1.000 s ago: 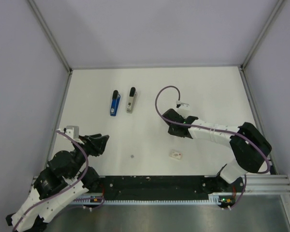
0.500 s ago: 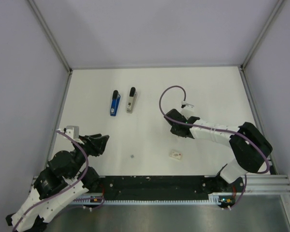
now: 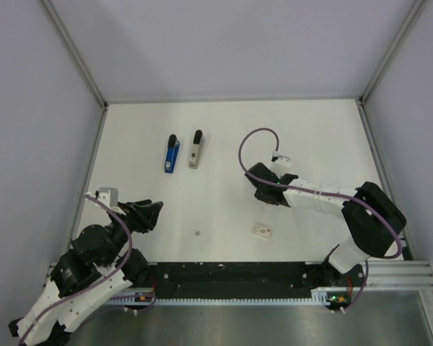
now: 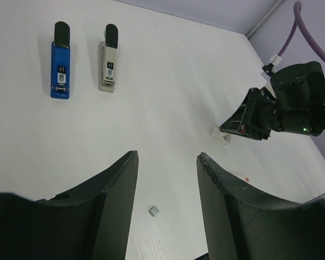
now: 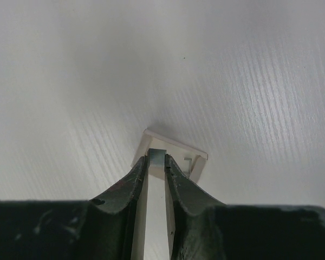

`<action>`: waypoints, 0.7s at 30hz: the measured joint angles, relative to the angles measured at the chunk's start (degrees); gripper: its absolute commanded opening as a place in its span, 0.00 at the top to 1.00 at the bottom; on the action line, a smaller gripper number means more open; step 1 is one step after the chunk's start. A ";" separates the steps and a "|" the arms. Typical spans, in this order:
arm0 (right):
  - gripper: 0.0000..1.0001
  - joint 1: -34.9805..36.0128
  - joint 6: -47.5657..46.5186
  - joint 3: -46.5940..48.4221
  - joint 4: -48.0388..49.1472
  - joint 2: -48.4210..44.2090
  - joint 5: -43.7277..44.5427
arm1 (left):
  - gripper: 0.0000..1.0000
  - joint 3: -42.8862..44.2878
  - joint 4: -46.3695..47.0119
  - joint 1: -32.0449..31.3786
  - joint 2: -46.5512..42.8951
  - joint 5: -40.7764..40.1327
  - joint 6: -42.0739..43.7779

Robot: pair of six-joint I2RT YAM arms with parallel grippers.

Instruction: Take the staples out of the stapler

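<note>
Staples (image 5: 157,156), a thin silvery strip, sit pinched in right claw (image 5: 156,162).

White table (image 3: 310,130), blue stapler (image 3: 172,153) beside beige stapler (image 3: 195,150), small white tray (image 3: 263,231), tiny grey piece (image 3: 197,233)

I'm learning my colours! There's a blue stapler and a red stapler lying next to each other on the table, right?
Almost. The blue stapler is there, but the one next to it is a grey stapler, not red. The left wrist view shows both lying next to each other on the table.
</note>
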 measured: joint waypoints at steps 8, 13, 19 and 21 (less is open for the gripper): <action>0.78 -0.02 0.15 0.00 0.15 0.48 -0.09 | 0.46 0.00 0.02 0.00 0.63 0.02 0.02; 0.78 -0.02 0.15 0.00 0.46 0.79 -0.17 | 0.46 -0.02 0.00 0.00 0.63 0.02 0.02; 0.77 -0.17 -0.07 0.00 0.74 0.68 -0.26 | 0.46 -0.02 0.00 0.00 0.63 0.00 0.04; 0.77 -0.22 -0.52 -0.26 0.83 -0.04 -0.92 | 0.46 -0.02 0.00 0.00 0.63 0.00 0.04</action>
